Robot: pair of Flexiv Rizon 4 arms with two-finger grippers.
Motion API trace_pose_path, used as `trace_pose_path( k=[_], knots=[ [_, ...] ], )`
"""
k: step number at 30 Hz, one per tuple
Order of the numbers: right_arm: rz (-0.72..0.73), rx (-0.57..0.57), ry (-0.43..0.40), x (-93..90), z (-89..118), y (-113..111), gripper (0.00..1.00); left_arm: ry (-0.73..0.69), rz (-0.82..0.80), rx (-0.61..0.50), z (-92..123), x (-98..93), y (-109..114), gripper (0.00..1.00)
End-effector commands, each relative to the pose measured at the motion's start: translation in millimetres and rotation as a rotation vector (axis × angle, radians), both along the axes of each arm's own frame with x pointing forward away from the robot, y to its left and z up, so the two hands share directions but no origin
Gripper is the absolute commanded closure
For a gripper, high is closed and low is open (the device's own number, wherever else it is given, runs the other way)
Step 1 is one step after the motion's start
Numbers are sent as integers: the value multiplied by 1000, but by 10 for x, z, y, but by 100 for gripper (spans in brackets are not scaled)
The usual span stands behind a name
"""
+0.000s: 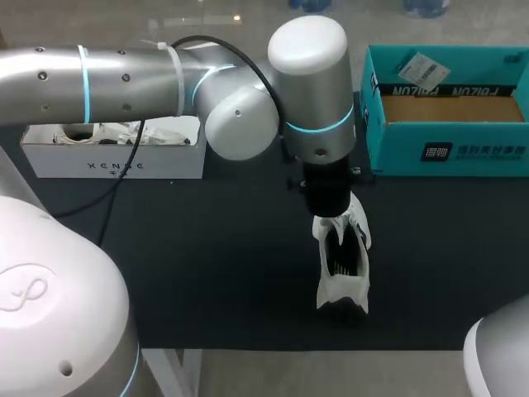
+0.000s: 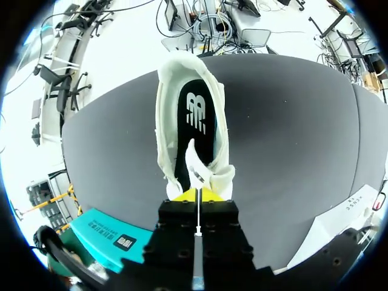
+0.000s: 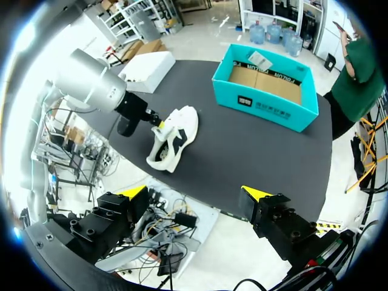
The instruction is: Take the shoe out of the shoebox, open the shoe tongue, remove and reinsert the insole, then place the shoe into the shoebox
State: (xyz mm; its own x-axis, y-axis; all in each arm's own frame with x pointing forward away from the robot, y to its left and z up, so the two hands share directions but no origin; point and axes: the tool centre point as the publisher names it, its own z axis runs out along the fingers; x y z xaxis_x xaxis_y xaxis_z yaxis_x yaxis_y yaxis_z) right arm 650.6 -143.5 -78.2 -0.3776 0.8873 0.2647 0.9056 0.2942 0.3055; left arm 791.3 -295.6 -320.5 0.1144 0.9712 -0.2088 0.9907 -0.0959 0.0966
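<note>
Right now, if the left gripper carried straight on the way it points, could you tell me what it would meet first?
The left gripper pinches the tongue of the shoe; straight on it would probably meet the black insole inside, though depth is unclear.

Lettering on white box (image 1: 116, 164) front; logo on insole (image 2: 197, 130); printed panel on teal shoebox (image 1: 450, 153) front.

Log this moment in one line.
stage: tongue opening | left end effector: shut on tongue | shoe: on table, outside shoebox | right end effector: open, away from shoe
</note>
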Motion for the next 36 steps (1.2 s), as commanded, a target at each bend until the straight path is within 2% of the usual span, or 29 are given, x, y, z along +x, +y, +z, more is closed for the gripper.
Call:
trace_pose_path(
  k=[1,9,15,36],
  knots=[
    [1,-2,8,27,22,5,0,-5,9,-31,44,37,-22,100],
    [1,-2,8,27,22,5,0,-37,57,-74,307,252,17,100],
    [1,-2,8,27,22,5,0,-43,90,-55,286,378,193,100],
    [1,-2,8,27,22,5,0,11,9,24,-146,48,39,100]
  ],
)
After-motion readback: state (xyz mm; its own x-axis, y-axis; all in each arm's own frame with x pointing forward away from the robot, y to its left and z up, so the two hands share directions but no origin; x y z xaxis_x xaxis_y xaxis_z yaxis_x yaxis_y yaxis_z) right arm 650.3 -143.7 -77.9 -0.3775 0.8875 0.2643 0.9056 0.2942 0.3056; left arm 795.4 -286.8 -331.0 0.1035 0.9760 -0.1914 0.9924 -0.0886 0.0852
